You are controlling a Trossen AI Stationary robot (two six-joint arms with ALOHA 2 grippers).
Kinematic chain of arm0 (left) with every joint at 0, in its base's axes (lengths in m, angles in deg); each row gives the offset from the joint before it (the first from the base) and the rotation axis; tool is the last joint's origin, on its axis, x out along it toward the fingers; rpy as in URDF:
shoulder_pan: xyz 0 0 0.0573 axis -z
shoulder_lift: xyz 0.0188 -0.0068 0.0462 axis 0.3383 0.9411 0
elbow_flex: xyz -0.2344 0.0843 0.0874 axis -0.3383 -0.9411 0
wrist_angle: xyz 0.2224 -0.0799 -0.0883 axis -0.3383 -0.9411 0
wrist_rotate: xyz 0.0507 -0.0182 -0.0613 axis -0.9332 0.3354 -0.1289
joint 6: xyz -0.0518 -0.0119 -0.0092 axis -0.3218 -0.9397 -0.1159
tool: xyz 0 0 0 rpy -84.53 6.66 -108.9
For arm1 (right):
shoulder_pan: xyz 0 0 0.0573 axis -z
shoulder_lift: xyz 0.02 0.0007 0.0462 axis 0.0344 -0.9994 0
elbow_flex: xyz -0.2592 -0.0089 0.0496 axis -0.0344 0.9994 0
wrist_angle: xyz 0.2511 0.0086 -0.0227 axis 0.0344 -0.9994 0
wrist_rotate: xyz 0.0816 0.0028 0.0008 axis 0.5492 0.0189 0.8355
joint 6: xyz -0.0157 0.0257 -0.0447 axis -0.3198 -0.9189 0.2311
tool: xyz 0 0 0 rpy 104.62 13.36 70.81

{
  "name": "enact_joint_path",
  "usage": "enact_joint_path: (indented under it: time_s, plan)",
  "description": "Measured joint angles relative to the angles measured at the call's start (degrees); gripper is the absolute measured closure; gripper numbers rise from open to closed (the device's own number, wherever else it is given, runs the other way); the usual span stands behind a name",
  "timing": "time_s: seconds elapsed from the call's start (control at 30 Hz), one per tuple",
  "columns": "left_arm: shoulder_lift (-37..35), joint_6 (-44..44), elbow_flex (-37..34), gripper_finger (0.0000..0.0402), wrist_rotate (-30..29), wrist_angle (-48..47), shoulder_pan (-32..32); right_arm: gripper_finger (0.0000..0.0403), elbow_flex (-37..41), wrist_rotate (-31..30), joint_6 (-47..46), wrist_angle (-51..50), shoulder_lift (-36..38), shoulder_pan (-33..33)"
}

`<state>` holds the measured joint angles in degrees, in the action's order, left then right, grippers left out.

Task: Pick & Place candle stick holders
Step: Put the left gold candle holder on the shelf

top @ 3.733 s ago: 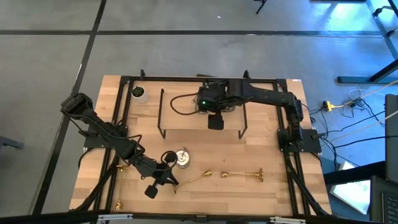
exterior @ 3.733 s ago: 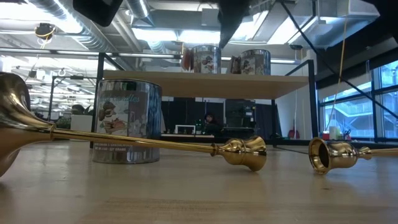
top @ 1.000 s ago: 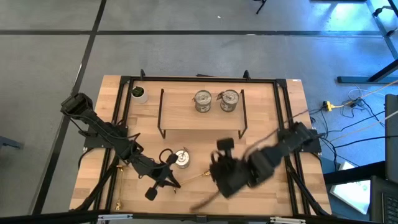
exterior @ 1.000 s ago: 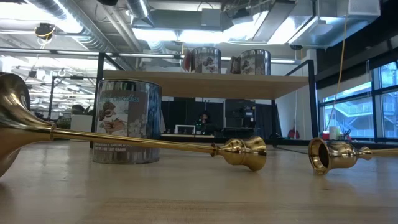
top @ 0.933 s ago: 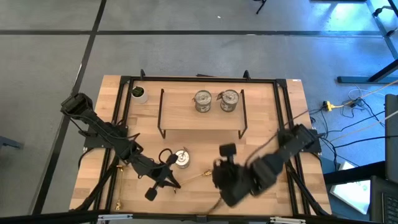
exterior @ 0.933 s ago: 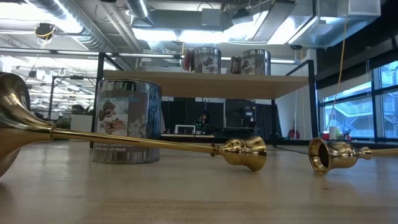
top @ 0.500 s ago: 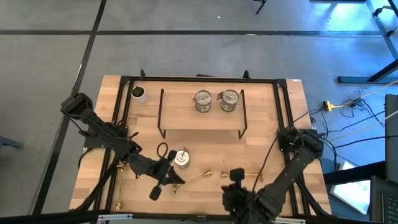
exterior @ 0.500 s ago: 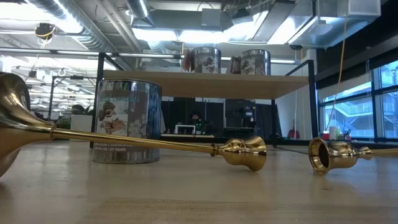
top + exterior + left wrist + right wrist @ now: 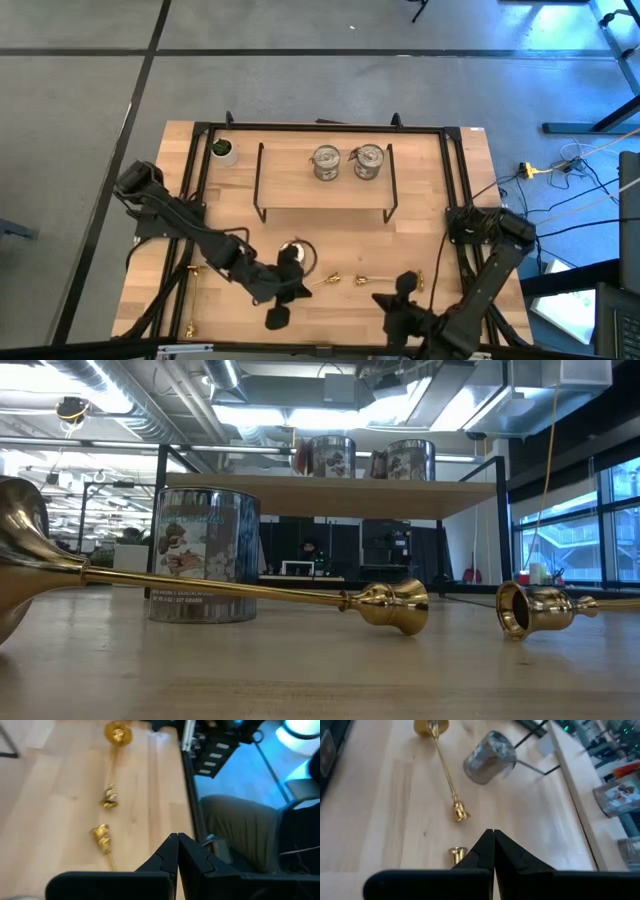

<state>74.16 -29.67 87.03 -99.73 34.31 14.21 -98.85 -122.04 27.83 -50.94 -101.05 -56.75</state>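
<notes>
Two gold candle stick holders lie on the table's near half: one just right of a silvery cup, the other farther right. The end of a third shows by the left rail. Two more silvery cups stand on the black wire rack. My left gripper is shut, above the table beside the first stick. My right gripper is shut too, above the near edge beside the second stick.
A small white pot with a green plant stands at the far left corner. Black frame rails run along the table's sides. Bare wood lies between the rack and the sticks.
My right gripper has swung from over the table's middle toward the near edge and to the right, sinking as it went. My left gripper has gone toward the table's right edge, risen a little and rolled. The sticks and cups have kept still.
</notes>
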Motion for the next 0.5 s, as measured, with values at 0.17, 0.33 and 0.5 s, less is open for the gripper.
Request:
enact_joint_path:
  time_s: [0.17, 0.33, 0.5]
  plan:
    - [4.0, -1.0, 6.1, 0.04, 1.1, -1.9, -0.5, 0.04, 16.9, -0.4, 6.5, 21.6, 9.0, -1.6]
    - [5.5, -4.6, 8.2, 0.04, 1.1, -3.4, -1.8, 0.04, 35.2, 12.1, 25.9, 55.5, 19.3, 1.2]
    - [5.6, -15.8, 8.3, 0.04, 1.0, -10.7, -3.2, 0.04, 46.0, 30.9, 38.9, 78.0, 22.5, 8.7]
